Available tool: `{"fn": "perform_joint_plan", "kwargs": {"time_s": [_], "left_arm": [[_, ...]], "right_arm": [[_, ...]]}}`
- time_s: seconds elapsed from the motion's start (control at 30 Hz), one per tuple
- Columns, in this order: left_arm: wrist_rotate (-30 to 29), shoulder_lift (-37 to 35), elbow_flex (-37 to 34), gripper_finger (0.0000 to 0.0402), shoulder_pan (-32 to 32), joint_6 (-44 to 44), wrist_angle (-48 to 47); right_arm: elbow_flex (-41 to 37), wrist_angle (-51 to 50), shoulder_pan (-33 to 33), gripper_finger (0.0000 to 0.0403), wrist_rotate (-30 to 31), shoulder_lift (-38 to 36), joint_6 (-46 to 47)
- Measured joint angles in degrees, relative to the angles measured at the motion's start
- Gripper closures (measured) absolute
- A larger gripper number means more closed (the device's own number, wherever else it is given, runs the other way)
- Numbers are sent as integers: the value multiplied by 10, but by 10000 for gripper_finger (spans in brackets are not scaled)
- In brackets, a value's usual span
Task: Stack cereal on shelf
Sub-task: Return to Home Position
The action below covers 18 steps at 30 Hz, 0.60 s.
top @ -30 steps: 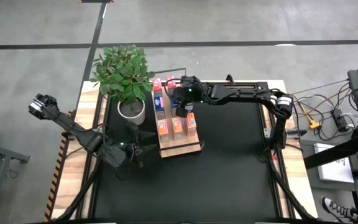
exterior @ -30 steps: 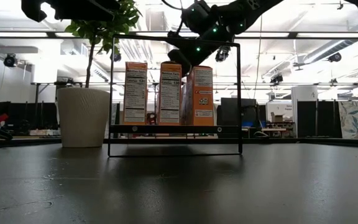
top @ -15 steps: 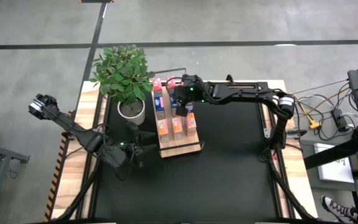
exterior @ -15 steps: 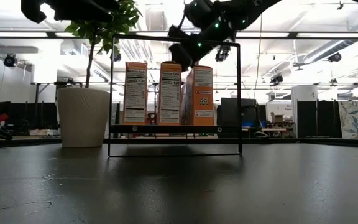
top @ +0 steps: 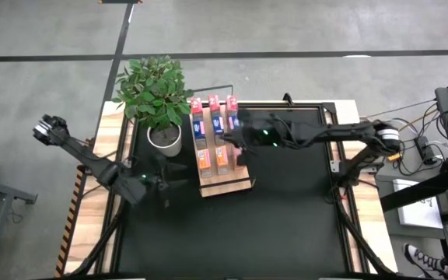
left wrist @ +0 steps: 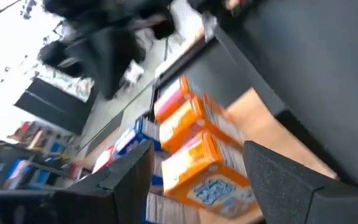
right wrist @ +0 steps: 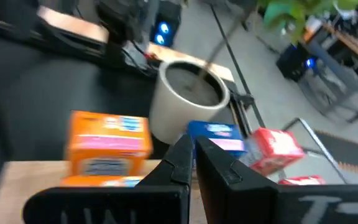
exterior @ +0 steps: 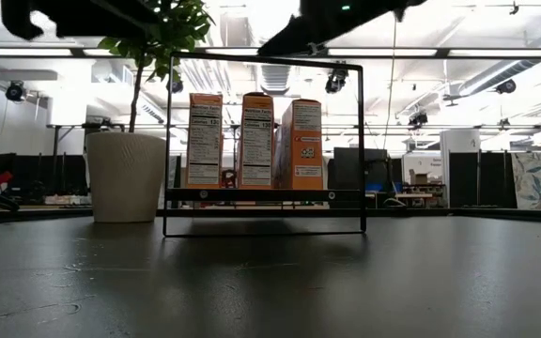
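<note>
The right hand (top: pixel 233 144), clenched on nothing, hangs above the shelf (top: pixel 225 183). Best raise it clear of the cereal boxes (top: pixel 220 159) before swinging home. The left hand (top: pixel 163 181), released, waits alongside.

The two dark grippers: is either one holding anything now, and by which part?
Nothing is held. The left gripper is open and empty; the right gripper is shut on nothing.

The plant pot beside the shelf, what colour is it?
The pot is white; the low view shows it best.
</note>
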Motion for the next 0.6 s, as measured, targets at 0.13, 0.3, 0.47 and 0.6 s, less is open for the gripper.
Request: {"fn": "perform_joint_plan", "kwargs": {"time_s": [0.13,0.3,0.47,0.6], "left_arm": [[26,-67,-40,171,1,15,58],[40,-144,-109,171,3,17,145],[40,-203,-172,171,3,17,214],[40,-235,-210,171,3,16,255]], "right_arm": [[-104,63,37,394,0,-60,5],[-222,144,77,394,0,-134,20],[-328,232,91,394,1,-196,36],[-400,301,90,394,2,-232,47]]}}
